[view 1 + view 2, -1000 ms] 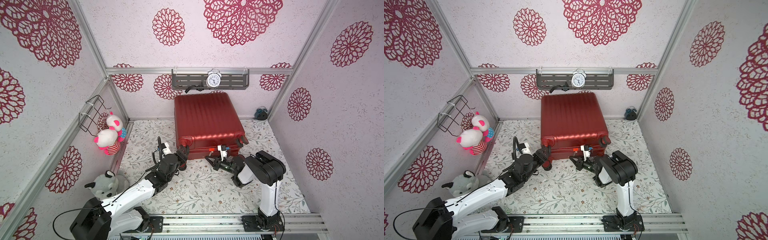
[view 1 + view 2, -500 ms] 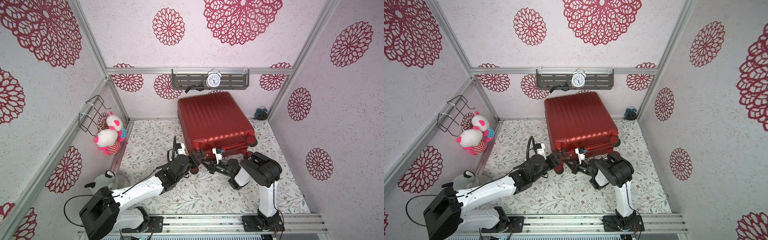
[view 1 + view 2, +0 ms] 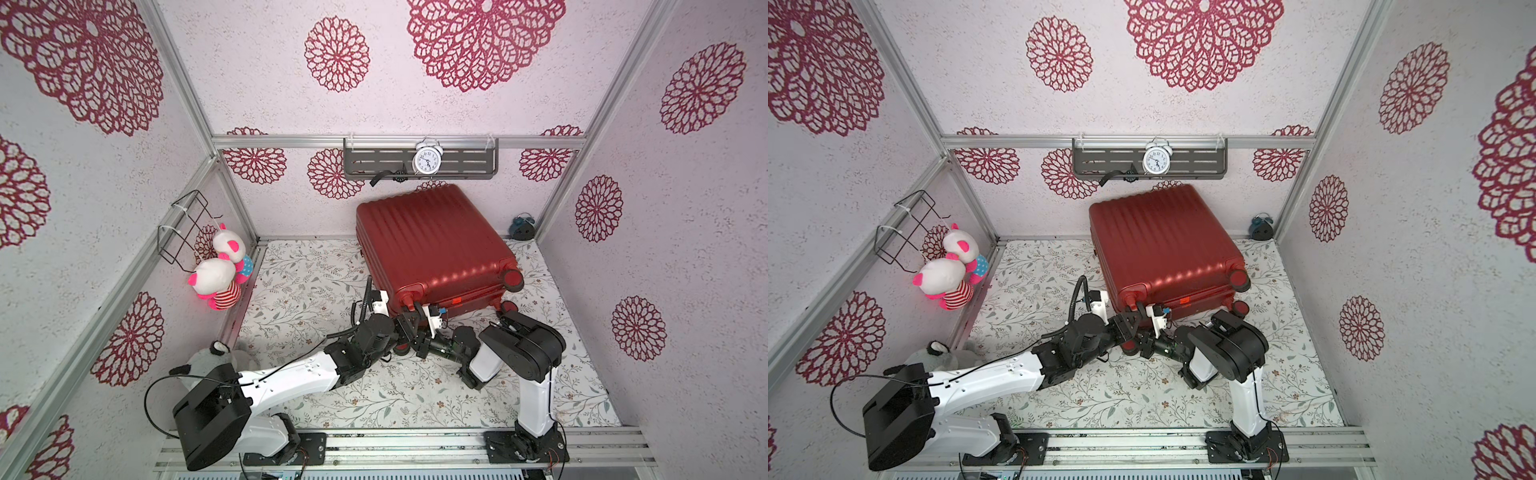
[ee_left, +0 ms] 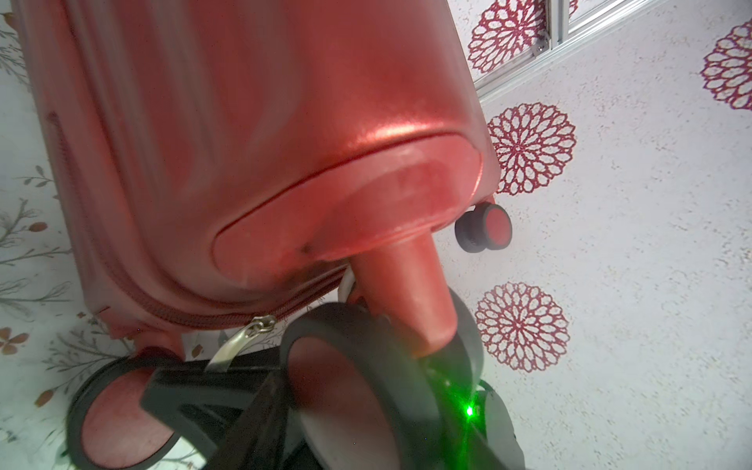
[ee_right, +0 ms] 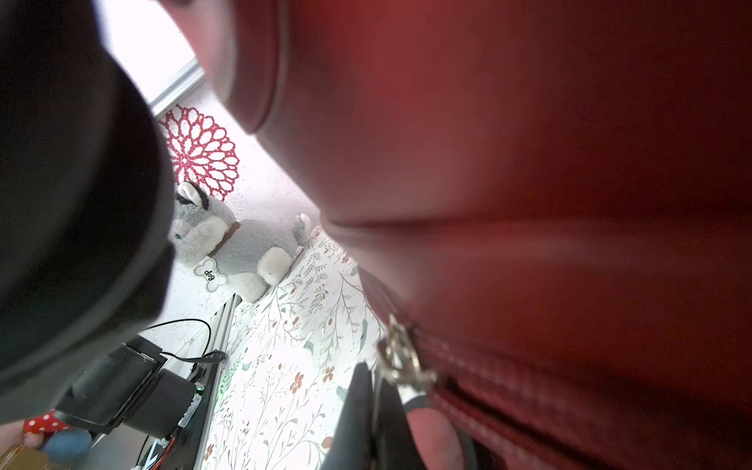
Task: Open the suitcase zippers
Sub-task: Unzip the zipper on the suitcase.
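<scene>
The red ribbed suitcase (image 3: 428, 241) (image 3: 1163, 245) lies flat and skewed on the floral floor in both top views. Both arms meet at its near left corner. My left gripper (image 3: 409, 322) (image 4: 366, 407) is shut on a black-rimmed red caster wheel (image 4: 354, 386) of that corner; its own fingers are mostly hidden behind the wheel. My right gripper (image 3: 415, 334) (image 5: 372, 407) is shut on the silver zipper pull (image 5: 401, 362) (image 4: 240, 342). That pull hangs from the red zipper track (image 4: 195, 317) (image 5: 508, 403) along the seam. A second wheel (image 4: 122, 415) sits beside it.
Pink-and-white plush toys (image 3: 220, 270) and a wire basket (image 3: 183, 224) hang on the left wall. A grey plush dog (image 3: 212, 357) (image 5: 236, 244) sits at the left floor edge. A shelf with a white alarm clock (image 3: 427, 160) is behind the suitcase. A small blue clock (image 3: 521, 226) is in the back right corner.
The suitcase has swung round, its near left corner shifting right. The left gripper went along at that corner, the left arm stretching right; the right gripper came toward the front and slightly left. The left jaws have narrowed.
</scene>
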Controlling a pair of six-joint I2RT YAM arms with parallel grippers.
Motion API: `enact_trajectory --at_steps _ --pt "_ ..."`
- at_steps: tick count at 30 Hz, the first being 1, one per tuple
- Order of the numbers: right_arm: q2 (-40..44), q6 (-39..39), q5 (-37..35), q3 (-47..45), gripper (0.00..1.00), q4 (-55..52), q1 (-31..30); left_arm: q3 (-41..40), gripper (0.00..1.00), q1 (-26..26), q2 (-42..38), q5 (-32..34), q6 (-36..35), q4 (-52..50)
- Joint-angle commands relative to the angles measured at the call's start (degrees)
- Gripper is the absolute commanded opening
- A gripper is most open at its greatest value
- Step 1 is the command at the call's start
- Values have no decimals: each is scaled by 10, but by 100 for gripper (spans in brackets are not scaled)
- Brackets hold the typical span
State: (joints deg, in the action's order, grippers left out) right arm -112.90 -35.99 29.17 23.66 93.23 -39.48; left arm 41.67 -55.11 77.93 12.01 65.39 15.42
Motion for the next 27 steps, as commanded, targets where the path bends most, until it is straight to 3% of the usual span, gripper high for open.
enact_trajectory --at_steps 1,5,12,15,19,22,27 --pt "12 20 64 -27 0 -21 -45 -1 57 -24 -11 -47 -33 -26" --pt "13 21 48 -38 0 -22 -45 -26 77 -24 -81 -14 -50 -93" --pt "10 20 36 -43 0 -25 -45 -83 80 -19 -211 39 -64 -182" --pt "11 19 32 -45 0 -25 -45 -99 76 3 -252 34 -70 -217" --pt "18 17 26 -47 0 -26 -49 -134 65 77 -266 -44 -68 -208" --pt "25 18 21 -43 0 -36 -57 -154 58 124 -232 -106 -67 -170" --pt "40 14 -7 -31 0 -63 -75 -164 55 138 -142 -148 -60 -82"
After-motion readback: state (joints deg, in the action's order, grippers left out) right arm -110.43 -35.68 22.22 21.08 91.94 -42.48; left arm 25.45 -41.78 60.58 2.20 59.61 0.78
